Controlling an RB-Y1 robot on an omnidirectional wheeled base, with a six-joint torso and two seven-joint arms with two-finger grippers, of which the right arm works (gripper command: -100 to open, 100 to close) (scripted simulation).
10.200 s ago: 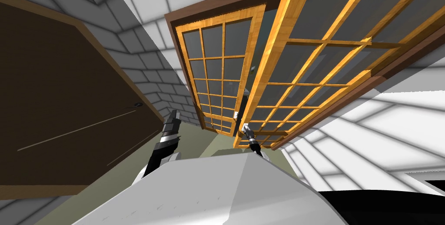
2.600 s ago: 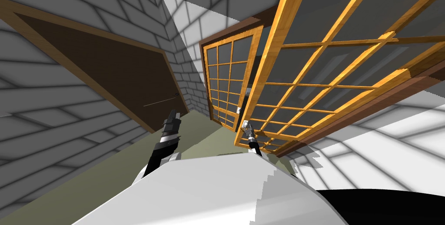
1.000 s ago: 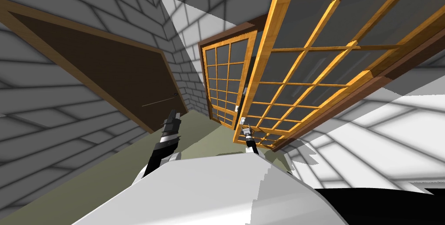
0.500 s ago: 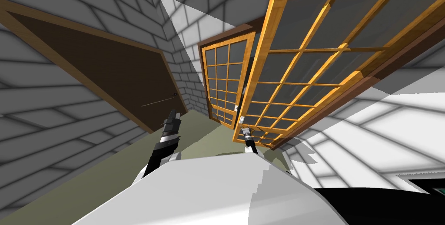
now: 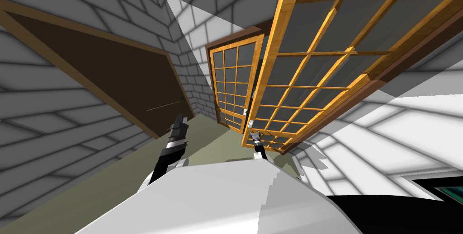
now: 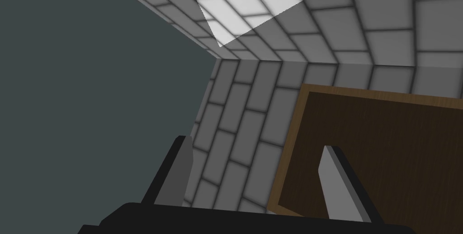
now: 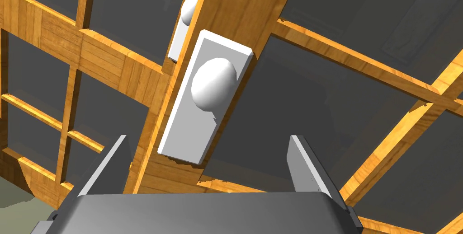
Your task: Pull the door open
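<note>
The double door has orange wooden frames with grids of dark glass panes. Its right leaf point(image 5: 316, 64) stands swung out toward me, and the left leaf point(image 5: 233, 86) lies shut in the brown frame. A white round knob point(image 7: 213, 82) sits on a white plate point(image 7: 181, 141) at the right leaf's edge point(image 5: 251, 124). My right gripper point(image 7: 208, 166) is open just short of the knob, nothing between its fingers point(image 7: 108, 168); in the head view the right gripper point(image 5: 254, 133) sits just under the plate. My left gripper point(image 5: 180, 122) is open and raised at my left, its fingers point(image 6: 337, 181) empty.
A dark brown door point(image 5: 104, 77) in a wooden frame is set in the grey brick wall point(image 5: 54, 145) to my left. Olive floor point(image 5: 208, 145) runs between me and the doors. A second white plate point(image 7: 183, 23) sits on the left leaf. A dark, teal-edged shape point(image 5: 445, 190) shows at lower right.
The right leaf has not swung further out over the last second. My right gripper stays open just below the knob. The left arm has not moved.
</note>
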